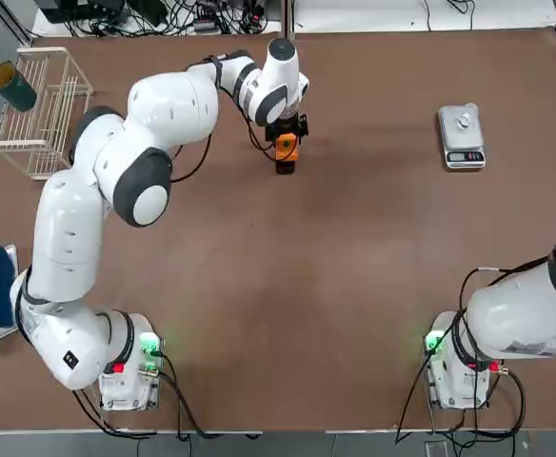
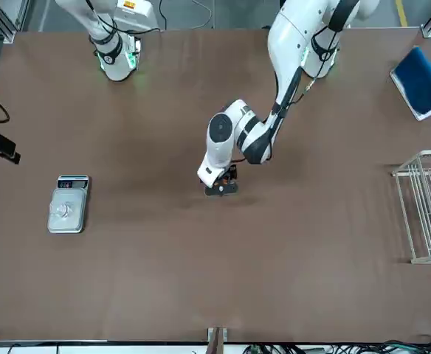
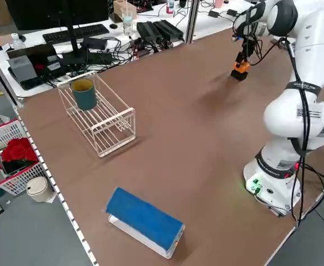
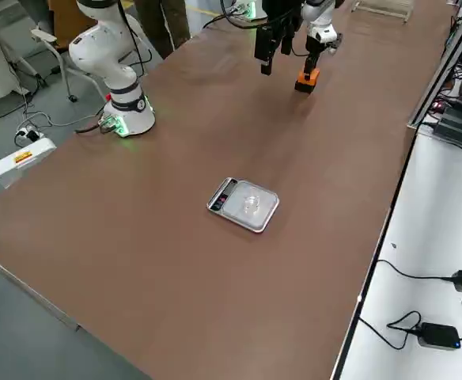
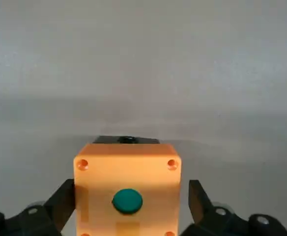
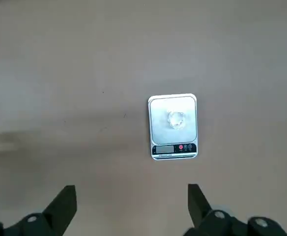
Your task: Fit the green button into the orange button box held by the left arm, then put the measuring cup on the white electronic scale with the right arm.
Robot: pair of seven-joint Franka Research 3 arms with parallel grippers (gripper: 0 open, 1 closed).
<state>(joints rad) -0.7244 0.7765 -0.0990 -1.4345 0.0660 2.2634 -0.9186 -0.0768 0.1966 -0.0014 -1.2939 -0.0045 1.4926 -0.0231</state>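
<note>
1. Worktop (image 1: 335,286) of brown material carries everything, with two white robot arms based along its near edge.
2. Left arm (image 1: 116,171) stretches out to the middle of the far edge, its end effector (image 5: 129,206) pointing down over the orange button box (image 1: 286,150).
3. That box is held up off the worktop between the two black fingers (image 5: 62,201). The wrist view shows a finger on each side, so the end effector looks closed around the box and gripping it.
4. Green button (image 5: 128,201) sits in the round hole of the box's face.
5. White electronic scale (image 1: 461,136) lies near the far right corner, well apart from the box, display strip towards the robot.
6. Measuring cup (image 6: 176,119), clear and hard to make out, rests on the scale's silvery plate.
7. Right arm (image 1: 526,314) is folded back above its base at the near right corner; its end effector (image 6: 131,206) hangs high over the worktop, fingers wide apart and holding nothing.
8. Wire basket (image 1: 45,109) stands at the far left corner, with a dark green cup (image 1: 13,86) at its outer end.
</note>
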